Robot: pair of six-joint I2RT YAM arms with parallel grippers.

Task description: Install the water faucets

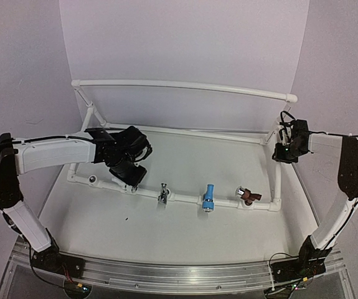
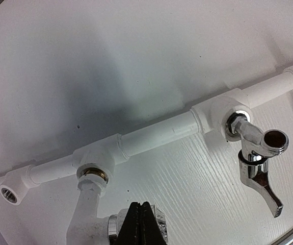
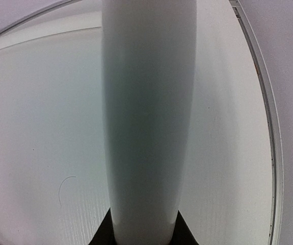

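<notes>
The white faucet (image 2: 85, 217) is threaded into a brass-lined socket (image 2: 91, 172) of the white PVC pipe frame (image 1: 185, 86). My left gripper (image 1: 131, 177) hovers over it and hides it in the top view. In the left wrist view my left gripper (image 2: 141, 214) has its tips pressed together right in front of that faucet's chrome part (image 2: 161, 220). The chrome faucet (image 1: 164, 193), the light blue one (image 1: 208, 198) and the reddish-brown one (image 1: 247, 197) sit in the front pipe's sockets. My right gripper (image 1: 281, 152) is shut on the frame's right side pipe (image 3: 146, 102).
An empty socket (image 2: 8, 194) sits at the front pipe's left end, also seen in the top view (image 1: 93, 180). The chrome faucet (image 2: 258, 158) hangs to the right of my left gripper. The frame's raised back rail crosses the rear, and white walls close in behind.
</notes>
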